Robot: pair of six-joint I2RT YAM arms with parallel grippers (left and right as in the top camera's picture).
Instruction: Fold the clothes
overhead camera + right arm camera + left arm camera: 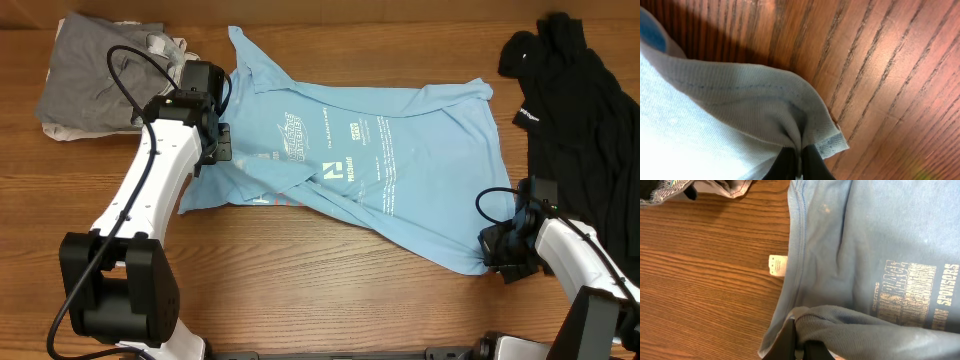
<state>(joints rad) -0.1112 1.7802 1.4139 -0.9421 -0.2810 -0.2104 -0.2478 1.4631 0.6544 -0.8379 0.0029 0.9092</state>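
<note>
Holding the blue T-shirt spread across the middle of the surface, long axis running arm to arm, with left gripper jaws clamped on a raised left-edge fold and right gripper jaws clamped on the opposite hem corner.

Bright, even light, soft shadows (right wrist view blurred near edges)

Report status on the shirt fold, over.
Left gripper shut on edge of light blue printed t-shirt. Right gripper shut on its hem corner. Grey clothes pile and black garment lie beside it.
</note>
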